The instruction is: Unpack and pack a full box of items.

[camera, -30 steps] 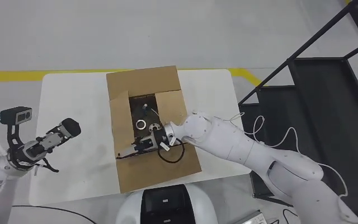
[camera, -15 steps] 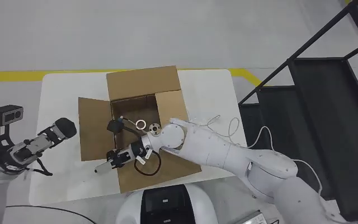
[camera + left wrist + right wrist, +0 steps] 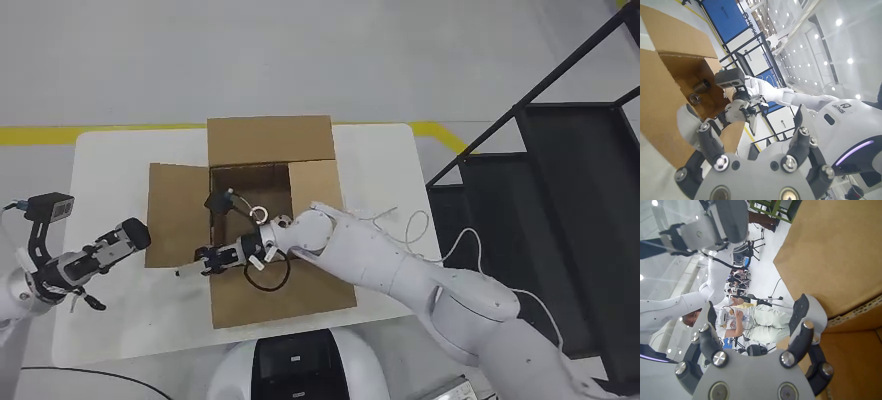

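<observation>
At left flap of brown cardboard box (image 3: pixel 270 140) | my R gripper (image 3: pixel 197 263) wide, empty; L gripper (image 3: pixel 130 235) off-box, same | left flap open, right still folded in; nxt go to right flap.

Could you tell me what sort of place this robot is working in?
Probably an industrial hall or robotics test floor: yellow painted floor line, blue-and-white partition panels on black frames, and a high ceiling with rows of round lights.
</observation>
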Robot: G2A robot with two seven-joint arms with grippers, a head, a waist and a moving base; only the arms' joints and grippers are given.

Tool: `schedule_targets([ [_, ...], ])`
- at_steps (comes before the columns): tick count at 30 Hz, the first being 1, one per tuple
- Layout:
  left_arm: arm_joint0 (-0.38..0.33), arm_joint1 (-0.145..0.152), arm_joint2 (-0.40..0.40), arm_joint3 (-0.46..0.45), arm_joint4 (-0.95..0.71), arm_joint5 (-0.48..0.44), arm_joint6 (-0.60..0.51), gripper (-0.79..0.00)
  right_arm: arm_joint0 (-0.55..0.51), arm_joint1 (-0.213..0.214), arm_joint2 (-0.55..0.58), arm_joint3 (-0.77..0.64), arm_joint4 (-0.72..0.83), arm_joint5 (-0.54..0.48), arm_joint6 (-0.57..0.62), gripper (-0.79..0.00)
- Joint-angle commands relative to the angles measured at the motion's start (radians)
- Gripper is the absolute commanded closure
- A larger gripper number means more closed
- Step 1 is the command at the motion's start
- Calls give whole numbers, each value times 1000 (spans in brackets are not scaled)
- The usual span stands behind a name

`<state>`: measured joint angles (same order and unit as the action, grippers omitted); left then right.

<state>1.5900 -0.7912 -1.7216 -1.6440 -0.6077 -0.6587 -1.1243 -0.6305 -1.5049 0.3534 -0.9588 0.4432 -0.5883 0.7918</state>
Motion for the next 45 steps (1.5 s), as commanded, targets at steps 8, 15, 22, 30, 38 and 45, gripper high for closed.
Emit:
schedule_targets([
  [8, -15, -5, 12, 12, -26, -2, -18, -785, -94, 88, 130, -218, -44, 35, 82, -785],
  [15, -29, -9, 8, -40, -39, -32, -5, -785, -193, 154, 248, -370, -144, 100, 73, -785],
  [22, 22, -4, -62, -160, -38, -41, 4, -785, -342, 233, 432, -533, -177, 103, 117, -785],
  [30, -74, -14, 66, -74, 197, 71, 110, -785, -562, 315, 687, -714, -172, 101, 176, -785],
  [38, -230, -47, 282, 97, 475, 188, 295, -785, -771, 371, 939, -845, -112, 82, 232, -785],
  [45, -319, -85, 457, 169, 606, 206, 412, -785, -849, 389, 1024, -878, -79, 71, 246, -785],
])
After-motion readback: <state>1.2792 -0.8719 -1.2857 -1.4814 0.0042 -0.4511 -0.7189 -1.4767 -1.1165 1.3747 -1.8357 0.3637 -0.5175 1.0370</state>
